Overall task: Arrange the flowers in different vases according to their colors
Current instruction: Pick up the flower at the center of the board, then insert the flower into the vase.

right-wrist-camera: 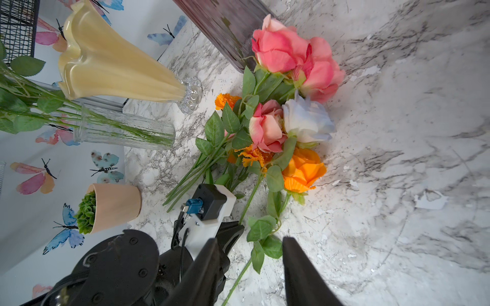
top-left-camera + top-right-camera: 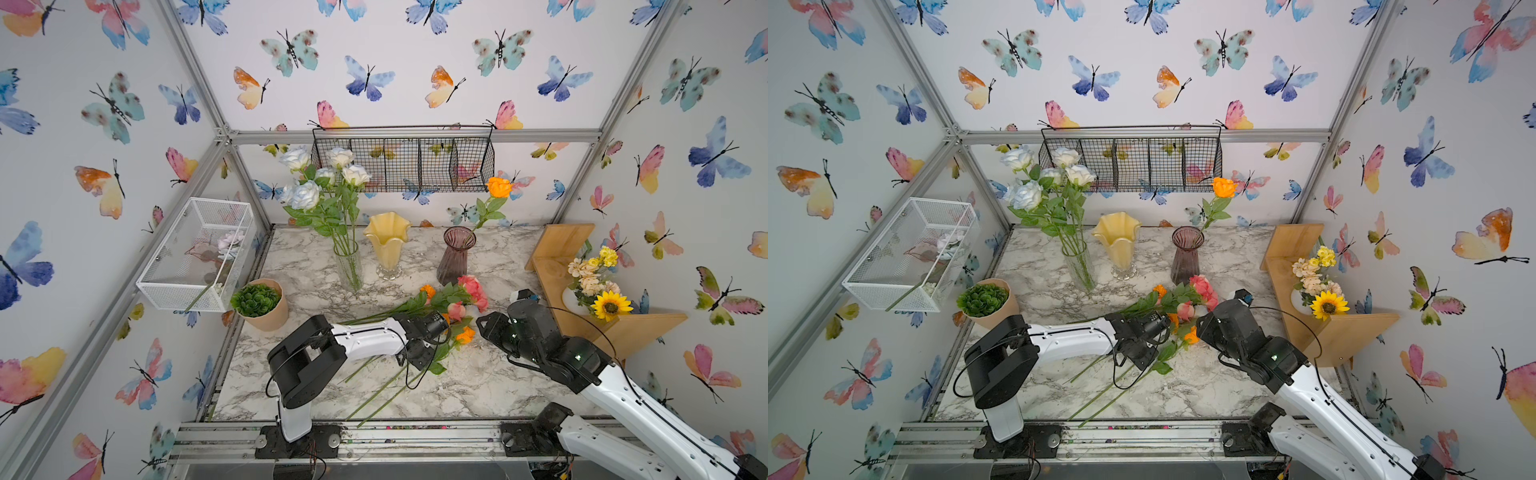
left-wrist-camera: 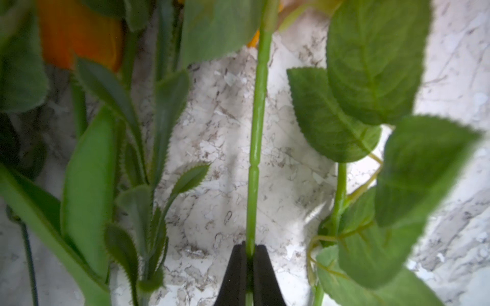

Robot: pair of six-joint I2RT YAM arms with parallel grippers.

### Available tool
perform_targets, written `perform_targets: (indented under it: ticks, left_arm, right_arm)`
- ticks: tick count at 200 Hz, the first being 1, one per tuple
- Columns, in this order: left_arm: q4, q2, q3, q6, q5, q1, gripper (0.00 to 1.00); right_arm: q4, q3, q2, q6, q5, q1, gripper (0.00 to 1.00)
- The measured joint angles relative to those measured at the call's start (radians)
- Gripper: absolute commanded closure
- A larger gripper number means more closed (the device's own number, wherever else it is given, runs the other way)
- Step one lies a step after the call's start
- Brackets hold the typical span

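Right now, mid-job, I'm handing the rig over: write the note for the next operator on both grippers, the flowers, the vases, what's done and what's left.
Left gripper: jaws shut on one green stem in the pile; which bloom it carries is unclear.
Right gripper: open, empty, beside the pile.
Done: white and pale-blue roses in the clear glass vase; one orange rose in the purple vase.
Yellow vase: empty.
Left: pile lying on the marble tabletop by the purple vase: pink roses, loose orange rose, marigolds, stray pale-blue rose.
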Motion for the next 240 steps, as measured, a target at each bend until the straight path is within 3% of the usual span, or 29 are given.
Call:
perform_targets:
  ticks: [54, 146, 171, 184, 193, 240]
  left_arm:
    - [0.036, -0.043, 0.042, 0.075, -0.060, -0.002, 1.00]
    - [0.101, -0.330, 0.090, 0.168, -0.167, -0.002, 1.00]
    - [0.109, -0.397, 0.100, 0.168, -0.232, -0.001, 1.00]
    - [0.116, -0.423, 0.121, 0.169, -0.269, 0.002, 1.00]
    - [0.123, -0.438, 0.140, 0.171, -0.286, 0.007, 1.00]
    - [0.179, -0.489, 0.291, 0.197, -0.323, 0.129, 1.00]
  right_arm:
    - [-0.024, 0.000, -0.010, 0.006, 0.015, 0.000, 0.58]
    - [-0.038, 0.000, -0.093, 0.024, 0.072, 0.000, 0.57]
    - [-0.033, 0.000, -0.145, 0.032, 0.100, 0.000, 0.44]
    - [-0.026, 0.001, -0.169, 0.031, 0.115, 0.000, 0.27]
    - [-0.024, 0.003, -0.179, 0.033, 0.126, 0.000, 0.03]
    - [-0.022, 0.030, -0.178, 0.034, 0.182, 0.000, 0.02]
